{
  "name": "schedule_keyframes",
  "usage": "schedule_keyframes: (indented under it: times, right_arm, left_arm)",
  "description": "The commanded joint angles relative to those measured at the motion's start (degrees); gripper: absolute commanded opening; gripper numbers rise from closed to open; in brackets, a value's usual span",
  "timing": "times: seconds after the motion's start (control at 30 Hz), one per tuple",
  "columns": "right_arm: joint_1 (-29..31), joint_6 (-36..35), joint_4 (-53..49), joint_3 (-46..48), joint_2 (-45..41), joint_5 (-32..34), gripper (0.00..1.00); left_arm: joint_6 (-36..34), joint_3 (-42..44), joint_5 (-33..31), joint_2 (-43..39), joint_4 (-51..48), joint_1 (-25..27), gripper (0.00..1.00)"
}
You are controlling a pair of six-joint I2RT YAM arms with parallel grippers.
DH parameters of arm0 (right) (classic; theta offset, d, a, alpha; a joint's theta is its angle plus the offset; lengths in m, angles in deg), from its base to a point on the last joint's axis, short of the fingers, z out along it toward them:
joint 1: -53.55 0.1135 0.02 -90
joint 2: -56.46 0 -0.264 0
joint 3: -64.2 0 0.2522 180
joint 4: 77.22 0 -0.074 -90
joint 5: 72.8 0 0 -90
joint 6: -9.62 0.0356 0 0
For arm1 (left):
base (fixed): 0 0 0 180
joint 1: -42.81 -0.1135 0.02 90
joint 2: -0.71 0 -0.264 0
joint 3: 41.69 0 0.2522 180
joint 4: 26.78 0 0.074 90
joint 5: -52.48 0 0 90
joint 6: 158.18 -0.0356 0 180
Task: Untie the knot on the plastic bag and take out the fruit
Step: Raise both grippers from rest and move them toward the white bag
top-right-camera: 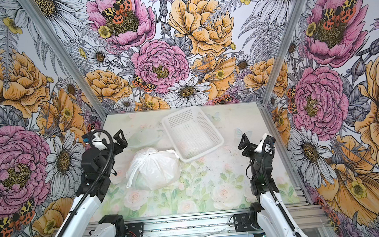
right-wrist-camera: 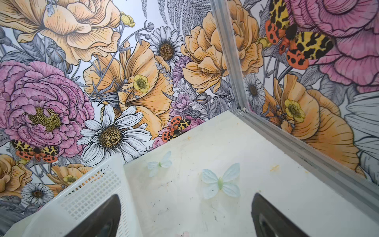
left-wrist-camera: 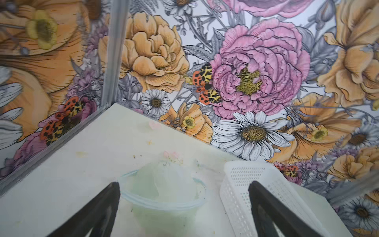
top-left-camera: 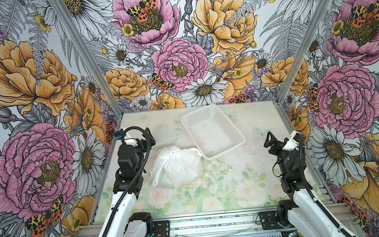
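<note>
**Bags: one.** The bag [top-left-camera: 177, 168], white and translucent, sits on the counter [top-left-camera: 235, 178] left of centre, close beside my left arm. It is a rounded mound, slightly wider than deep, so its longer axis runs across the counter. One loose ear reaches toward the basket's near-left corner; I cannot tell whether it touches.

**Knots: one.** The knot [top-left-camera: 171, 149] sits at the bag's far upper edge and points toward the back wall. Gathered folds fan from it down the bag's near-left side.

**Fruit: count unreadable.** It is closed inside the bag. Only a faint green tint shows through, low on the bag's left.

**Baskets: one.** The basket [top-left-camera: 229, 126] is white lattice, open side up, just beyond and to the right of the bag. Its long axis runs from far-left to near-right.

**Tubs: one.** The tub [left-wrist-camera: 164, 205] is clear and round, and stands beyond the bag, beside the basket's left wall.

**Butterfly prints on the counter: two.** There is a small butterfly [right-wrist-camera: 160, 164] and a large butterfly [right-wrist-camera: 220, 182], both pale blue, to the right of the basket.

**Grippers: two.**
- My left gripper [left-wrist-camera: 184, 185] is spread wide with nothing in it, and hangs high to the near left of the tub.
- My right gripper [right-wrist-camera: 186, 196] is spread wide and empty. It hangs over the counter at the basket's right, well apart from the bag.
</note>
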Motion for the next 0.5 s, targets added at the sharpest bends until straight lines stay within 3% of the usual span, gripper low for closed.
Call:
schedule_keyframes:
  times: [0.0,0.03,0.1,0.2,0.33,0.47]
  right_arm:
    - [-0.06,1.33,2.61,-1.85,2.4,-7.05,0.99]
    - [0.03,1.42,3.33,-2.47,4.44,-7.17,0.99]
    - [0.39,0.54,5.24,-4.17,9.14,-10.41,0.99]
    - [2.84,-1.97,4.3,-9.17,16.14,-15.5,0.83]
    - [10.85,-8.06,-5.44,-17.77,21.46,-14.56,0.82]
    - [18.66,-12.64,-12.42,-22.61,21.11,-13.28,0.82]
  left_arm:
    - [16.61,-3.87,17.71,-2.95,-17.9,-12.41,0.99]
    - [16.72,-6.11,24.63,-2.96,-18.08,-15.96,0.98]
    - [15.41,-11.55,26.96,-2.83,-23.45,-18.55,0.99]
    - [12.59,-16.78,22.91,-2.77,-28.67,-18.12,0.99]
    - [12.72,-15.89,21.65,-0.25,-28.99,-17.44,0.99]
    - [13.37,-8.54,14.63,1.45,-24.93,-12.63,0.98]
